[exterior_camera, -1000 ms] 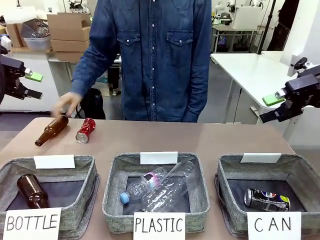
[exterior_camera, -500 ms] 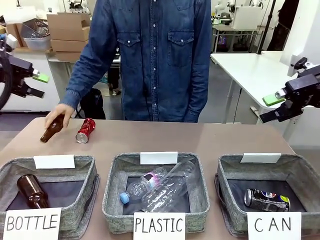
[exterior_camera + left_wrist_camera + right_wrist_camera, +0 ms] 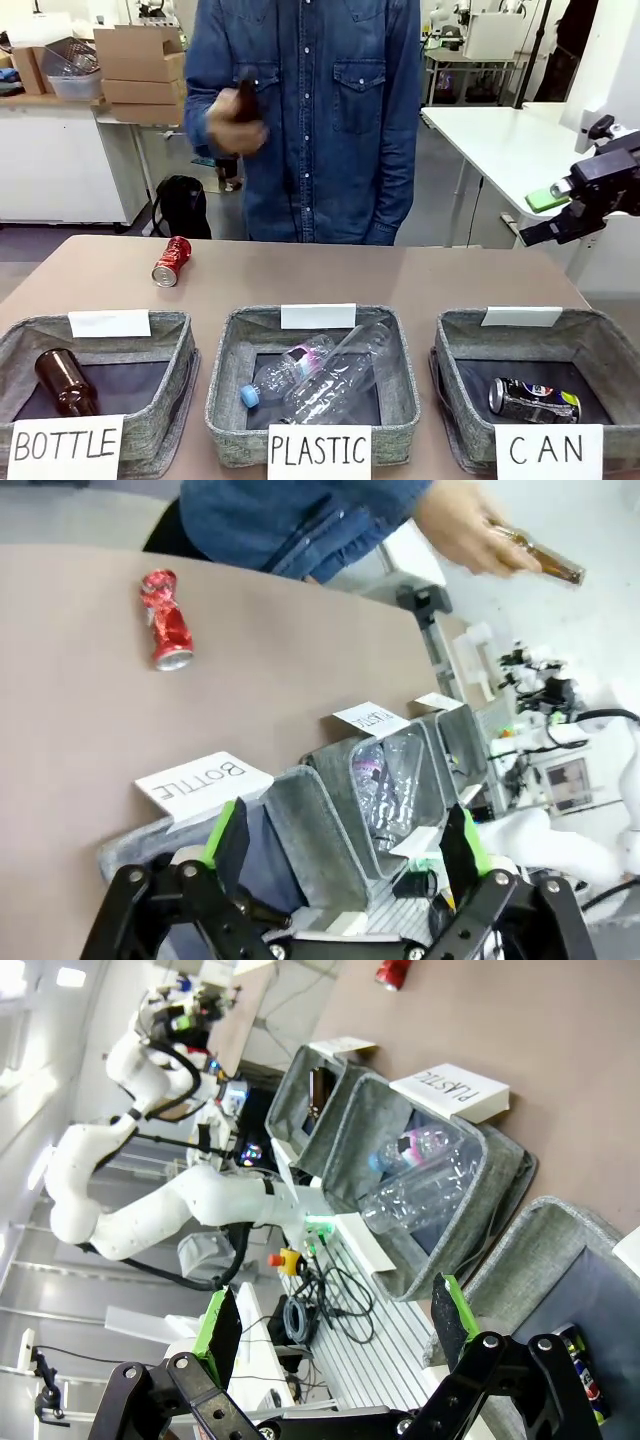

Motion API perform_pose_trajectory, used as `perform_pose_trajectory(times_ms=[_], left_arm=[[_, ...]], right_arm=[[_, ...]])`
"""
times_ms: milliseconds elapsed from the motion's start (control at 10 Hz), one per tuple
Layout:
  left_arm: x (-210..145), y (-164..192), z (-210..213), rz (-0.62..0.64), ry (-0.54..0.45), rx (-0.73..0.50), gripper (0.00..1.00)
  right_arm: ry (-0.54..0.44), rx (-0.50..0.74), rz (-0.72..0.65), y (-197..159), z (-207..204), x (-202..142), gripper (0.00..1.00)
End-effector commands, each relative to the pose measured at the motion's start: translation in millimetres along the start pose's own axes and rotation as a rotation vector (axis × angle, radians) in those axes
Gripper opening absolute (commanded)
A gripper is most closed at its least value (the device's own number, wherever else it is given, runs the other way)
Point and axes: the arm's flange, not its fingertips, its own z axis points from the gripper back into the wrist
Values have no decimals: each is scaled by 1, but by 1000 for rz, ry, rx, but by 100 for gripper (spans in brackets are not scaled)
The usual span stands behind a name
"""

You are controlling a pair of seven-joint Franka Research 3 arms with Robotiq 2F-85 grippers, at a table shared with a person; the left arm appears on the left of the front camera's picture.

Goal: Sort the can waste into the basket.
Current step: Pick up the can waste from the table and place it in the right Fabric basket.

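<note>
A dented red can (image 3: 171,261) lies on its side at the far left of the brown table, apart from both grippers. It also lies near the top of the left wrist view (image 3: 167,632) and at the top edge of the right wrist view (image 3: 393,972). A dark can (image 3: 533,399) rests inside the grey basket labelled CAN (image 3: 468,435) at the front right, and the right wrist view has that dark can (image 3: 580,1372) in the same basket (image 3: 530,1250). My right gripper (image 3: 541,216) hangs open and empty above the table's right edge. My left gripper (image 3: 345,845) is open off to the left, outside the front view, holding nothing.
A person in a denim shirt stands at the far side, with a hand (image 3: 236,125) holding a brown bottle (image 3: 540,560) at chest height. The BOTTLE basket (image 3: 180,345) holds one brown bottle. The PLASTIC basket (image 3: 228,345) holds clear bottles. Bare table lies between the red can and the baskets.
The person picked the brown bottle off the table beside the red can and raised it to chest height. My left gripper moved out of the front view. The right arm stayed put.
</note>
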Motion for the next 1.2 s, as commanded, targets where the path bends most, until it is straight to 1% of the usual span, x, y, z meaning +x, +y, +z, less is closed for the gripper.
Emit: perform_pose_trajectory(times_ms=[0, 100, 200, 300, 500, 600, 800, 900, 1100], left_arm=[[2, 12, -16, -5, 32, -36, 100], [20, 18, -31, 11, 88, -39, 100], [46, 21, -51, 14, 185, -40, 100], [67, 20, -66, 17, 246, -46, 100], [89, 16, -82, 24, 313, -29, 100], [86, 14, -76, 18, 302, -20, 100], [56, 13, -27, 61, 218, -24, 100], [30, 14, 2, 92, 152, -4, 100], [-25, 17, 49, 128, -5, -37, 100]], right_arm=[[8, 1, 19, 0, 1, 0, 100], [8, 1, 19, 0, 1, 0, 100], [8, 1, 19, 0, 1, 0, 100], [8, 1, 19, 0, 1, 0, 100], [8, 1, 19, 0, 1, 0, 100], [8, 1, 19, 0, 1, 0, 100], [8, 1, 19, 0, 1, 0, 100], [8, 1, 19, 0, 1, 0, 100], [8, 1, 19, 0, 1, 0, 100]])
